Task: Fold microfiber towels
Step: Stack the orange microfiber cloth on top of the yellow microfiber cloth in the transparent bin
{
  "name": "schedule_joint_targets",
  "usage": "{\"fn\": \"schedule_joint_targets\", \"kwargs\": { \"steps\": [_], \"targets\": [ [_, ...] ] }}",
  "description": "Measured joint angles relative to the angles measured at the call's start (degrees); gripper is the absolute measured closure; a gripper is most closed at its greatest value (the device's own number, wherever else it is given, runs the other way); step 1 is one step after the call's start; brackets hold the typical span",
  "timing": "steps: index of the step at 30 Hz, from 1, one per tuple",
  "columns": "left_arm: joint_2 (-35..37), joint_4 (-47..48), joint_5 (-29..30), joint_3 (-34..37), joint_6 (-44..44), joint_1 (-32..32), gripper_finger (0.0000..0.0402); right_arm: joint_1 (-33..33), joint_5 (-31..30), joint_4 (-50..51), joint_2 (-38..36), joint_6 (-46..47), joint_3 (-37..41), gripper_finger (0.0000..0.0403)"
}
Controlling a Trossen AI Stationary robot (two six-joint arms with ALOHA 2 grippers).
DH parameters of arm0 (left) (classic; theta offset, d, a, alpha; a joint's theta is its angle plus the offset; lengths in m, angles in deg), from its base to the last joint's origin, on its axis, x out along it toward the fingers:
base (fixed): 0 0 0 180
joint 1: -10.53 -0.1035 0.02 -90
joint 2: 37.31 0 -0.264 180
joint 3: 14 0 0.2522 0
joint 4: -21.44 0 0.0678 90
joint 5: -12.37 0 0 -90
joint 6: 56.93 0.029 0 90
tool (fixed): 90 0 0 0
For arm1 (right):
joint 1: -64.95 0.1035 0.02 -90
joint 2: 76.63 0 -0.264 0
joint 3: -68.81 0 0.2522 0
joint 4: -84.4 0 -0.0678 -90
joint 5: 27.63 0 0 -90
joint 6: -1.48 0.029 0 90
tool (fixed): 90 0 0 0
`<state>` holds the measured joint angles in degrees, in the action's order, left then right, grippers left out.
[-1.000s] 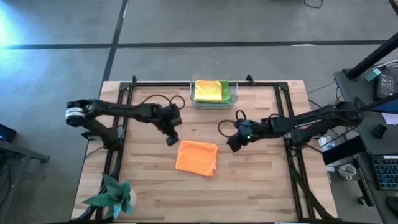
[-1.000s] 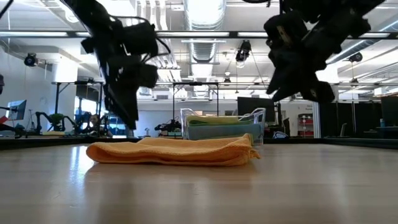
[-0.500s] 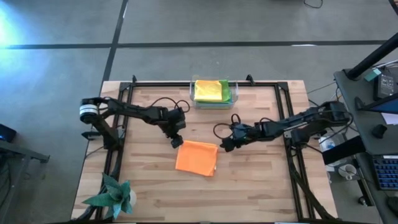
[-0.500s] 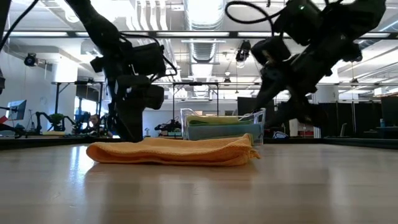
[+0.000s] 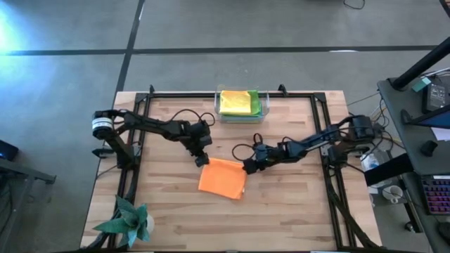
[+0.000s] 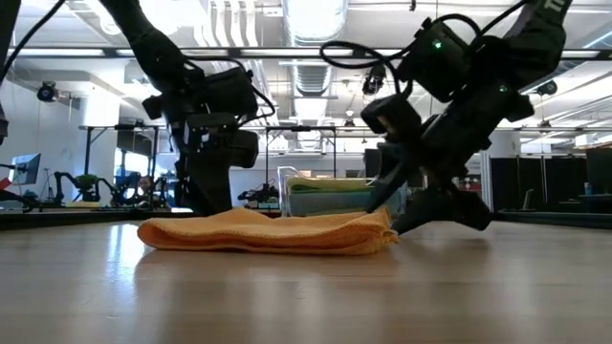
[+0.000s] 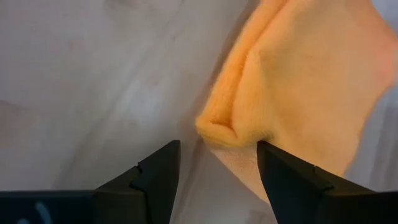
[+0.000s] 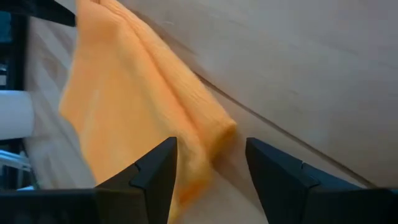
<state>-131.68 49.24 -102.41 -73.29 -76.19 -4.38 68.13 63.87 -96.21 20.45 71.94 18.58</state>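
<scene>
The orange microfiber towel (image 5: 223, 178) lies folded flat near the middle of the wooden counter (image 5: 295, 211), its layered edges showing in both wrist views. The left gripper (image 5: 202, 159) sits low at the towel's back left corner, its 2 fingers (image 7: 155, 177) spread wide with the folded corner in the gap between them, gripping nothing. The right gripper (image 5: 248, 166) is down at the towel's back right corner, fingers (image 8: 155, 171) also parted around the corner fold and not clamped on it. At the counter's back edge a clear bin (image 5: 240, 116) holds a stack of folded towels, the yellow towel (image 5: 235, 102) on top and a green towel (image 5: 256, 104) edge showing beside it. A teal spiky potted plant (image 5: 128, 219) stands at the front left corner, well apart from the orange towel.
</scene>
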Motion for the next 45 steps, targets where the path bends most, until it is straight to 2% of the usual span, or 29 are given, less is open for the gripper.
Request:
{"fn": "schedule_joint_targets", "kwargs": {
  "steps": [5, 13, 16, 19, 22, 26, 33, 38, 45],
  "targets": [
    [0.0, -0.6, -2.2, 0.1, 0.1, 0.0, 0.0204, 0.0, 0.0, 0.0, 2.3, -1.9, -2.3, 0.0213],
    [-1.3, -5.9, -2.1, 0.1, 0.1, 0.0, 0.0205, -0.2, 0.0, 0.1, 4.3, -4.9, -4.6, 0.0219],
    [-2.3, -6.3, -2.3, 0.1, 0.1, 0.0, 0.0206, -0.2, 0.0, 0.1, 5.4, -4.4, -5.4, 0.0241],
    [-2.7, -6.4, -2.3, 0.1, 0.1, 0.0, 0.0209, -0.2, 0.0, 0.4, 6.1, -4.5, -6.2, 0.0281],
    [-2.7, -6.4, -2.1, 0.1, 0.2, 0.0, 0.0230, -0.2, 0.0, 0.8, 6.2, -4.9, -6.4, 0.0330],
    [-2.5, -6.5, -1.8, 0.1, 0.4, 0.0, 0.0284, -0.2, 0.0, 0.8, 6.2, -6.0, -6.7, 0.0384],
    [-2.3, -6.4, -2.0, 0.0, 0.5, 0.0, 0.0392, -0.2, 0.0, 0.8, 4.6, -7.8, -6.9, 0.0390],
    [-0.8, -6.5, -2.0, -1.5, 0.8, 0.0, 0.0392, -1.1, 0.0, 1.5, 0.8, -10.9, -7.0, 0.0391],
    [2.4, -6.5, -0.3, -4.8, 3.9, -0.1, 0.0399, -5.2, -1.5, 9.9, -6.2, -16.8, -7.0, 0.0391]
  ]
}}
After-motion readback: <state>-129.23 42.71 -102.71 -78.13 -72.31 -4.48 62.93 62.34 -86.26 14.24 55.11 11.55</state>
